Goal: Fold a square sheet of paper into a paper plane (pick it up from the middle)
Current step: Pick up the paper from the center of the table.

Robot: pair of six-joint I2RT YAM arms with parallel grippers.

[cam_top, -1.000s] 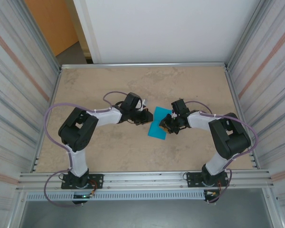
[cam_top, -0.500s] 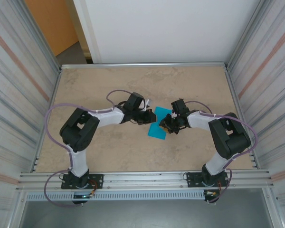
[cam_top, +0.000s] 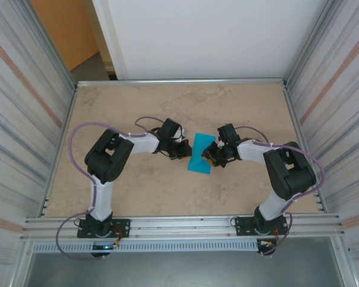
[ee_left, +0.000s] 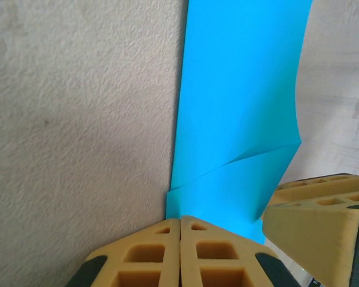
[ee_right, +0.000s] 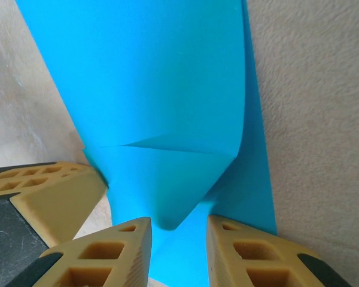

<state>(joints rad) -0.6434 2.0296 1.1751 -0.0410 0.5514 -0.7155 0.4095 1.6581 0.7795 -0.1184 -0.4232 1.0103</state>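
Note:
The teal-blue square sheet of paper (cam_top: 201,153) lies on the table between both grippers, narrowed by a lengthwise fold, with one flap lifted and curling. My left gripper (cam_top: 183,150) is shut, its yellow tips (ee_left: 180,222) pressed together at the sheet's (ee_left: 242,107) left edge, over a corner of the paper. My right gripper (cam_top: 210,157) is at the sheet's right side. Its jaws (ee_right: 175,232) stand apart over the paper (ee_right: 161,89), and the rounded tip of the raised flap (ee_right: 170,221) hangs between the fingers without being pinched. No paper plane shape shows.
The beige table (cam_top: 137,107) is bounded by a metal frame rail (cam_top: 179,81) at the back and corrugated walls on both sides. The two grippers are close together, with each one's finger (ee_left: 314,224) visible in the other's wrist view.
The left arm's elbow has swung rightward and its wrist has turned, its shut tips settling at the paper's left edge. The right gripper and the sheet have hardly moved.

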